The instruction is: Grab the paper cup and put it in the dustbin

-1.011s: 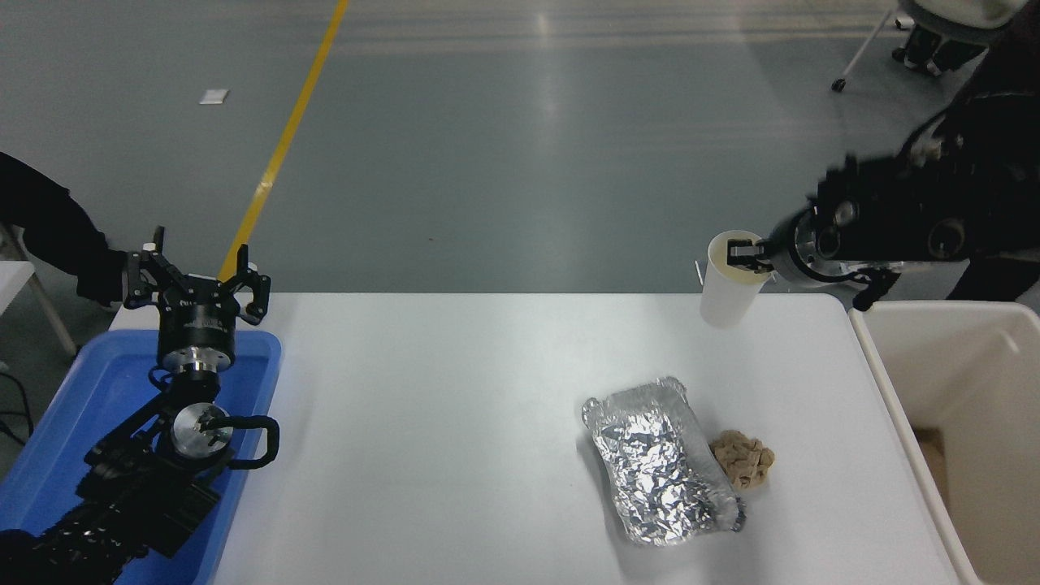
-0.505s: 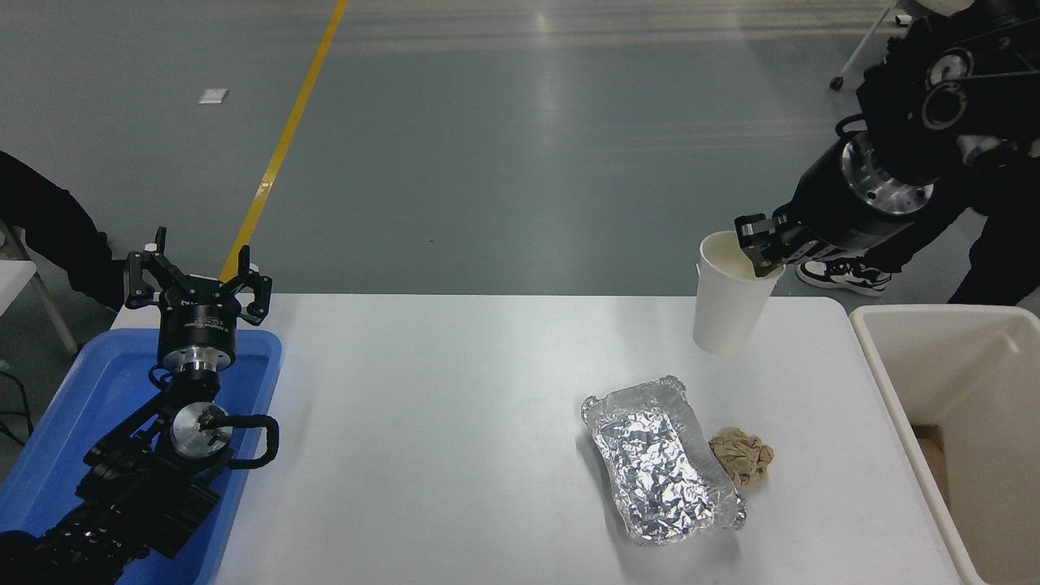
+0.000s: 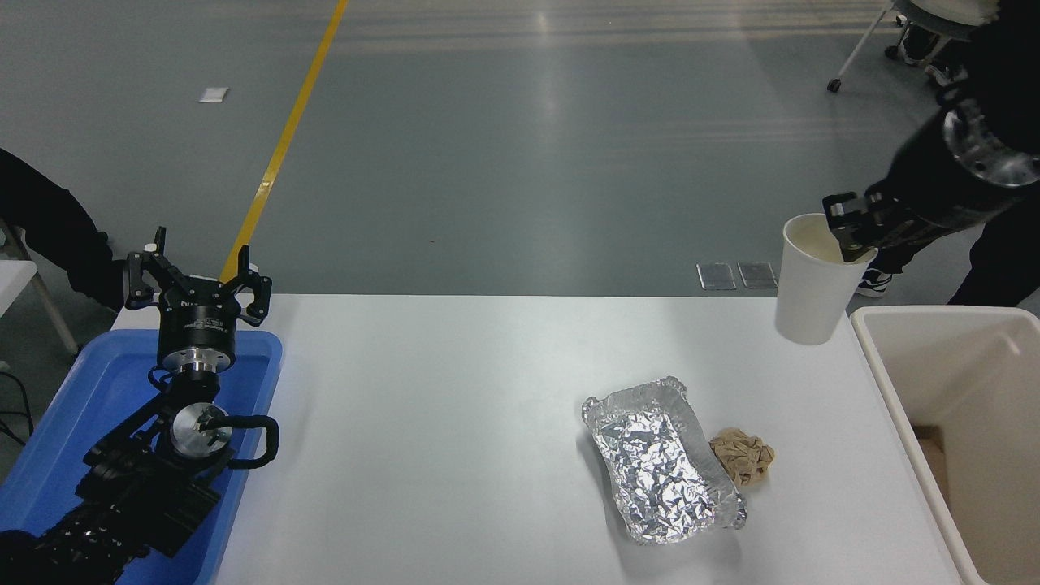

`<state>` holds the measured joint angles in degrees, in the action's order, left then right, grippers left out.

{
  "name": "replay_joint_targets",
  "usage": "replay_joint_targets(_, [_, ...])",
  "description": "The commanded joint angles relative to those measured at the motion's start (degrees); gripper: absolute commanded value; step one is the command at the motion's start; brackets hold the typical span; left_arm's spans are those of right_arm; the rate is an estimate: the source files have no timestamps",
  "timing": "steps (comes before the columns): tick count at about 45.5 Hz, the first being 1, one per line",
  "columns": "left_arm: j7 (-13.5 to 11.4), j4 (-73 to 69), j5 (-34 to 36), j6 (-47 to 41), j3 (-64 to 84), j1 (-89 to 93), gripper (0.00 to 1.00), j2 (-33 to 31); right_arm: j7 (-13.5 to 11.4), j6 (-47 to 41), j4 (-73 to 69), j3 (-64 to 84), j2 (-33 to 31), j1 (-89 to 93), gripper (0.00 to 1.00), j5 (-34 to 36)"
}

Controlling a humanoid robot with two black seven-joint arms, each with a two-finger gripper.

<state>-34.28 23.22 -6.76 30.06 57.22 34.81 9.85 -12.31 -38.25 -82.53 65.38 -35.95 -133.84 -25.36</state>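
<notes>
The white paper cup hangs upright in the air over the table's far right corner, just left of the dustbin. My right gripper is shut on the cup's rim, one finger inside and one outside. The cream-white dustbin stands at the table's right edge, open on top. My left arm is parked at the lower left, its gripper open above the blue tray.
A crumpled foil tray lies on the white table right of the middle, with a brown paper wad beside it. A blue plastic tray sits at the left edge. A person's dark sleeve shows at the far left.
My right gripper has carried the cup to the right, from over the table's far edge to just beside the dustbin's far-left corner. The left arm has not moved.
</notes>
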Motion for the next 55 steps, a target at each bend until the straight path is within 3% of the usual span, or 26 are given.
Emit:
replay_joint_targets(1, [0.00,-0.02,0.00,0.00,0.00,-0.09,0.99,0.00,0.09,0.63,6.23,1.25,-12.99,7.17,0.00,-16.11])
replay_joint_targets(9, [0.00,-0.02,-0.09,0.00,0.00,0.00,0.99,0.00,0.18,10.19,16.34,-4.90,-19.42,23.07,0.00,-20.52])
replay_joint_targets(21, [0.00,-0.02,-0.09,0.00,0.00,0.00,0.99,0.00,0.09,33.41,28.56,-19.57,-18.11,56.12,0.00,-18.24])
replay_joint_targets(38, [0.00,-0.02,-0.09,0.00,0.00,0.00,0.99,0.00,-0.44,39.74,54.93,-43.04,-1.76,85.49,0.00,-11.38])
replay_joint_targets(46, [0.00,-0.02,-0.09,0.00,0.00,0.00,0.99,0.00,-0.61,40.27,60.11,-48.15,3.51,90.24,0.00,-3.21])
replay_joint_targets(55, [0.00,-0.02,-0.09,0.00,0.00,0.00,0.99,0.00,-0.61,41.06,60.91,-50.35,5.45,91.21,0.00,-2.50])
